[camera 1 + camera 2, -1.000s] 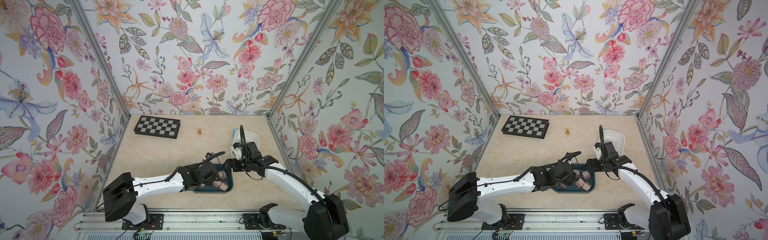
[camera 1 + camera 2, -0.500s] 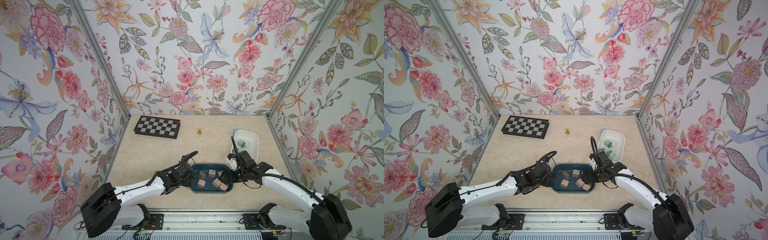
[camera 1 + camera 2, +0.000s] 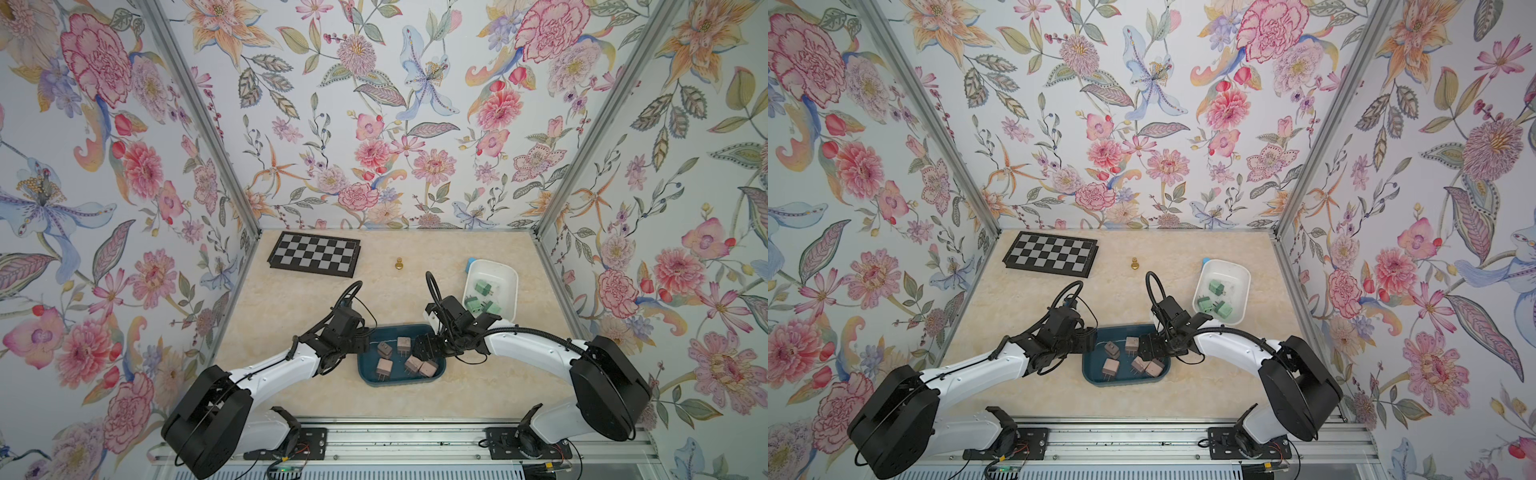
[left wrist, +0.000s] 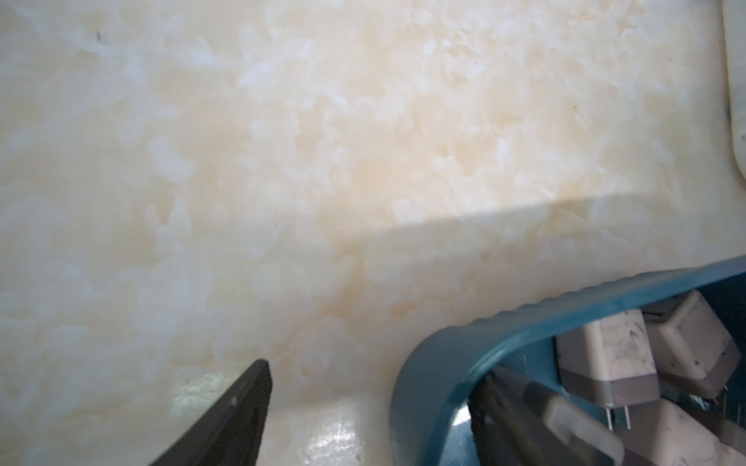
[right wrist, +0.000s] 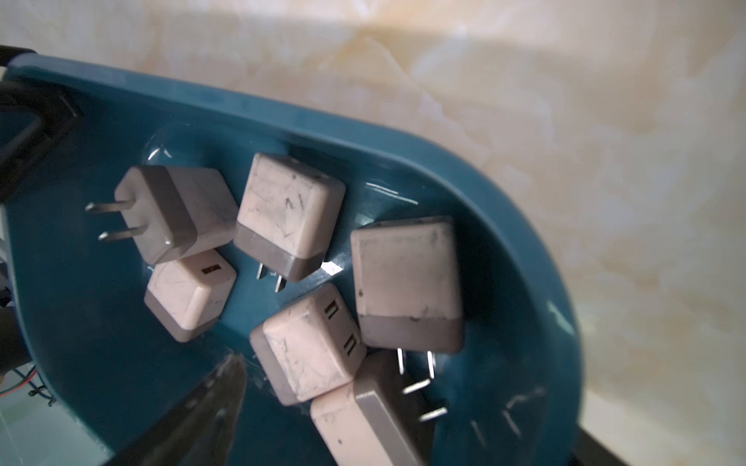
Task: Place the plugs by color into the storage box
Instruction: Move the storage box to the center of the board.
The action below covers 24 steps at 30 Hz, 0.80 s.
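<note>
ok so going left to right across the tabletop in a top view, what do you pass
black and grey checkerboard → left hand → small gold chess pawn → dark teal plastic tray of dusty pink plugs → white plastic tray holding mint green plugs

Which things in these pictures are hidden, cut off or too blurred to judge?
- Right gripper: in both top views its fingertips are hidden under its black body over the teal tray.
- Pink plugs: the right wrist view shows six; the frame edge cuts the nearest one.
- Left gripper: the left wrist view shows only blurred finger ends.
- Blue object: the white tray hides most of it.
</note>
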Available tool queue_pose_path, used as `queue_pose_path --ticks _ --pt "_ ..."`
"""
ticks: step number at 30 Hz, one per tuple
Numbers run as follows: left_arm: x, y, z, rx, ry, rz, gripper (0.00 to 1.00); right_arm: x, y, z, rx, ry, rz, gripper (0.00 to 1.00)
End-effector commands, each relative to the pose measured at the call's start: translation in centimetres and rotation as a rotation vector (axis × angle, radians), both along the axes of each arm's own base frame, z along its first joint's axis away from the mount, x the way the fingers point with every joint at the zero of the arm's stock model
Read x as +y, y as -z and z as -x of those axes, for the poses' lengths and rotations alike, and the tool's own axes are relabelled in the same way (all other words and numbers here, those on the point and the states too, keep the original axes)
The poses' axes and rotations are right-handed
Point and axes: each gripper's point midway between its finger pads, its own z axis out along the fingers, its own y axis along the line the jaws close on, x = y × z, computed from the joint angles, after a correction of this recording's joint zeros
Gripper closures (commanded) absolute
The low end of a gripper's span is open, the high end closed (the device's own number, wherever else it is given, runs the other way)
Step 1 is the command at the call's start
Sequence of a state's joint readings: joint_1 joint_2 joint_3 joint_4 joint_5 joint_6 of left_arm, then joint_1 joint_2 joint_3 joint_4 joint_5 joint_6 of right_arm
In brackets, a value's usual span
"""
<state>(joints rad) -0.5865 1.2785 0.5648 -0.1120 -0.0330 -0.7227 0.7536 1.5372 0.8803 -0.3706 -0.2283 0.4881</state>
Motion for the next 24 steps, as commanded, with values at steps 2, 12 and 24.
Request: queue_pose_path --ticks 2,12,24 --pt "3.6 -0.9 -1.1 -0.025 -0.063 -0.053 0.22 5.3 -2.3 -3.1 -0.064 -0.025 -0.103 0.06" --pt "11.2 -2.0 -1.6 -0.023 -0.232 -0.088 0.22 8.4 -3.0 -6.5 -0.08 -0.003 -0.105 0.0" --pt "11.2 -4.3 -2.1 -0.085 -0.262 -0.002 0.14 -11.6 -7.3 -13.9 -0.181 0.327 0.084 0.0"
